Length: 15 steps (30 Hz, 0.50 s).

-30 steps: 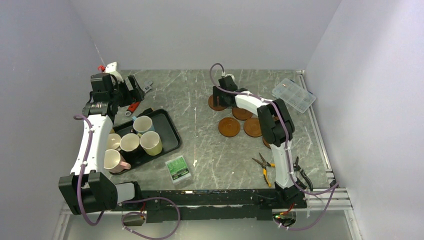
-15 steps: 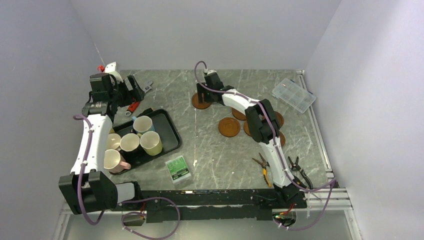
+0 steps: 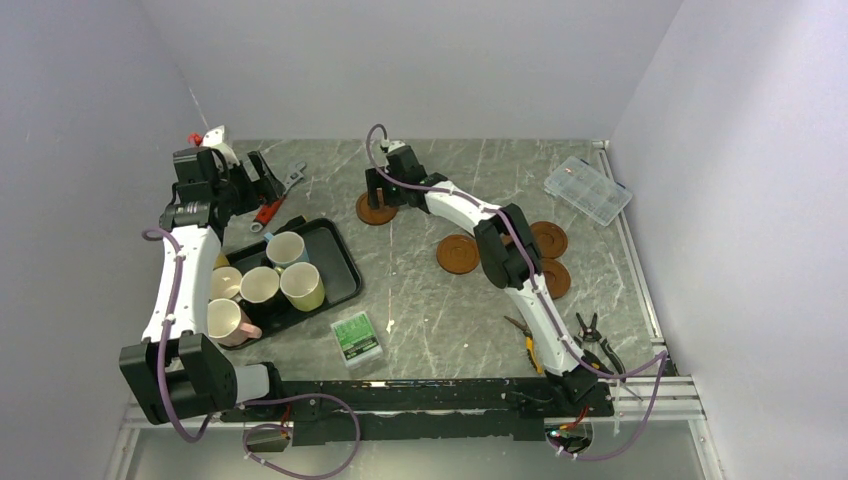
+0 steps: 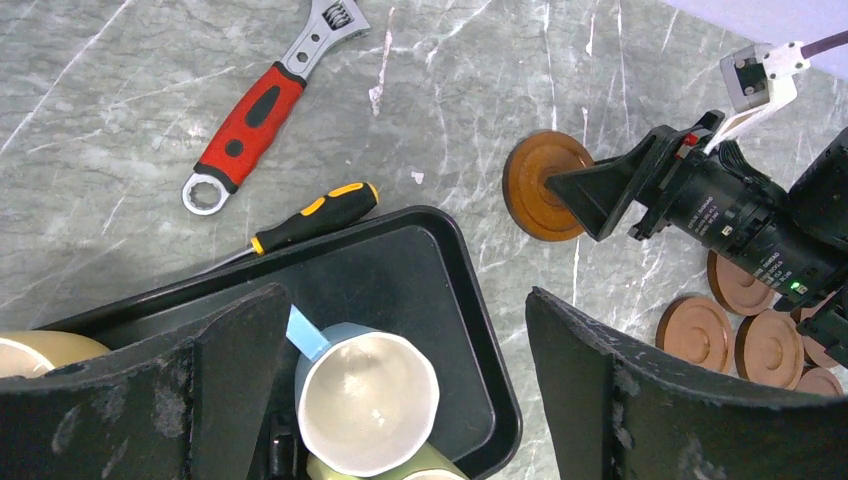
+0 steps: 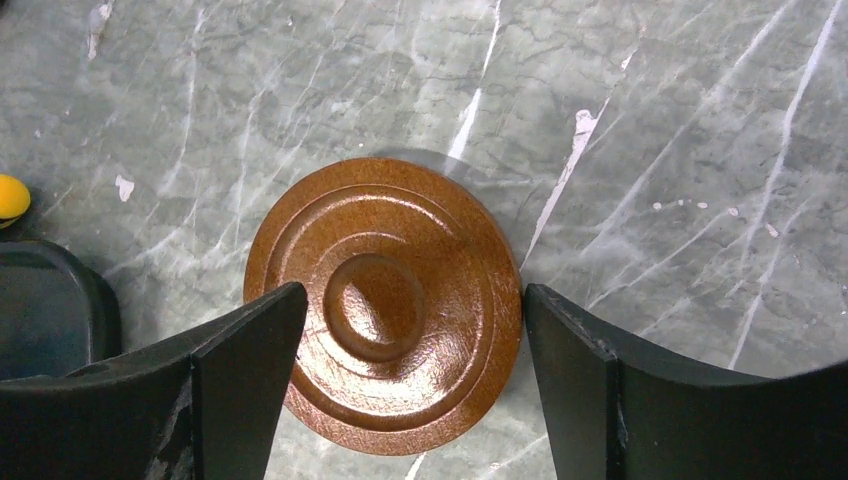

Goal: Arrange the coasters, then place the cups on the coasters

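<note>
Grey marbled table [image 3: 420, 300] fills your working space, with pale walls around it. Nearest to you, by the arm bases, lie a small green box [image 3: 356, 338] and, more to the right, yellow-handled pliers [image 3: 527, 338] and black pliers [image 3: 594, 336].

A little further, on the left, you have the black tray [image 3: 340, 262] with the cups standing upright in it. The pink cup [image 3: 228, 322] is at the near end, the olive-yellow cup [image 3: 303, 286] is in the middle, and the light blue cup [image 3: 286, 248] is behind it. The other cups are partly hidden by the left arm.

On the right half the loose coasters [image 3: 458, 253] lie flat in a group, some under the right arm.

Your left gripper [image 4: 408, 300] hangs over the far part of the tray, above the light blue cup. Its jaws are spread wide and hold nothing. Just beside the far edge of the tray lies a screwdriver [image 4: 310, 217], and beyond it a red-handled wrench [image 4: 262, 105].

Your right gripper [image 5: 414, 295] reaches to the far middle of the table. Its jaws are open over one coaster [image 5: 385, 390] and do not grip it. Whether this coaster rests on the table, I cannot tell. At the far right stands a clear compartment box [image 3: 588, 189].
</note>
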Motion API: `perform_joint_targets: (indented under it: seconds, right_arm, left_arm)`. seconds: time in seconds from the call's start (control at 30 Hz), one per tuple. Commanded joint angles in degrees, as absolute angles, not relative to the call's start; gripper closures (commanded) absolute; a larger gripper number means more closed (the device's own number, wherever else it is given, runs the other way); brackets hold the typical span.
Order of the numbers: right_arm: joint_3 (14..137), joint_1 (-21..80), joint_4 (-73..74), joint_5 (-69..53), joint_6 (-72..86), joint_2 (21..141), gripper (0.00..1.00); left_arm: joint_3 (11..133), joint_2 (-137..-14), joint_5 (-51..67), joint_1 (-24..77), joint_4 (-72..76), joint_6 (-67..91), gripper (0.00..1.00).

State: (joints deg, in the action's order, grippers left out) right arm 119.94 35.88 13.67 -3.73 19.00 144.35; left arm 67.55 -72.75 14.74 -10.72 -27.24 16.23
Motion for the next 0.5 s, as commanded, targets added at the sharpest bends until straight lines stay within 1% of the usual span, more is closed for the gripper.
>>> perform_joint_targets:
  seconds: [0.0,0.13,0.2,0.3,0.47]
  right_arm:
    - [121.14,36.2,15.85,-4.23,16.64,139.04,0.14]
    - [114.66,36.3,15.95,-1.36,14.15,129.29,0.08]
    - [109.27,36.34,15.27,1.16,13.96,124.02,0.01]
    - [101.13,36.39,15.91,6.89,14.73,116.45,0.0]
    - [84.05,36.39,15.18,13.49,15.93,104.28,0.0]
  left_arm:
    - [69.64,-72.32,16.34,-11.16,-24.96,16.93,0.06]
    - [69.47,-72.6,17.05,-11.2,-24.72,16.55,0.06]
    - [69.5,-72.61,16.99,-11.17,-24.69,16.46,0.06]
    - [69.36,-72.59,16.94,-11.16,-24.57,16.6,0.06]
    - [68.76,-72.1,17.75,-11.16,-23.82,17.07,0.06]
